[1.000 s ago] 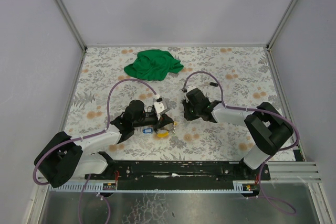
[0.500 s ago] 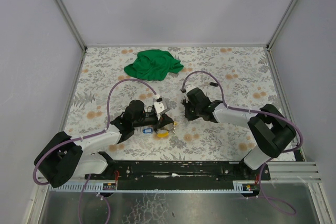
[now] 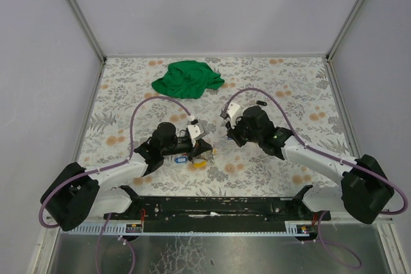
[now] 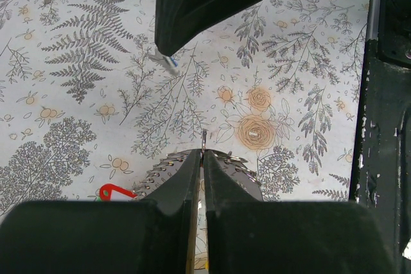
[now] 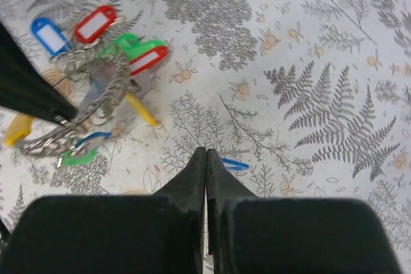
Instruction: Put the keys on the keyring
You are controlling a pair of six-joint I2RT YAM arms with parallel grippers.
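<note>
The left claw (image 4: pixel 203 154) was shut on a thin wire seen edge-on, apparently the keyring (image 4: pixel 203 137), which was mostly hidden. The keys (image 5: pixel 106 52) hung bunched on the keyring held up by the left claw, well nearer than the green cloth (image 3: pixel 187 78). The right claw (image 5: pixel 205 155) was closed. A blue key (image 5: pixel 235 163) lay at its tips, and whether it was gripped was unclear.
</note>
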